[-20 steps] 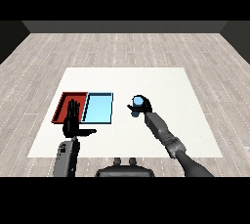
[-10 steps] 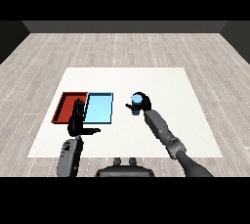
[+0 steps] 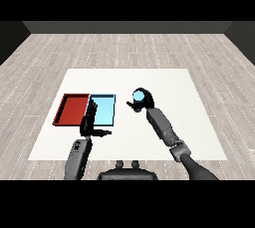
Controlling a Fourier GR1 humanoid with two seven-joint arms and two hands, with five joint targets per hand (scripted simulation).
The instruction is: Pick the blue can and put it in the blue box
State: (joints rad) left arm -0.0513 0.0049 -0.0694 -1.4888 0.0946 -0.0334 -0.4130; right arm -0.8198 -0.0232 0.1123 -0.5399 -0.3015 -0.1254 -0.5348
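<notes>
Nearest, the left hand (image 3: 89, 120) is hovering with fingers straight and relaxed over the near edge of the red tray (image 3: 72, 108) and blue tray (image 3: 103, 109). Farther right, the right hand (image 3: 144, 101) is curling round the blue can (image 3: 139, 94), just beside the blue tray. The can is probably light, rigid and smooth, so gripping its sides seems best.

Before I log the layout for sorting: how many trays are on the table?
2. The red tray lies at the table's left side; the light blue tray lies right beside it, on its right. The left hand covers part of their near edges.
</notes>
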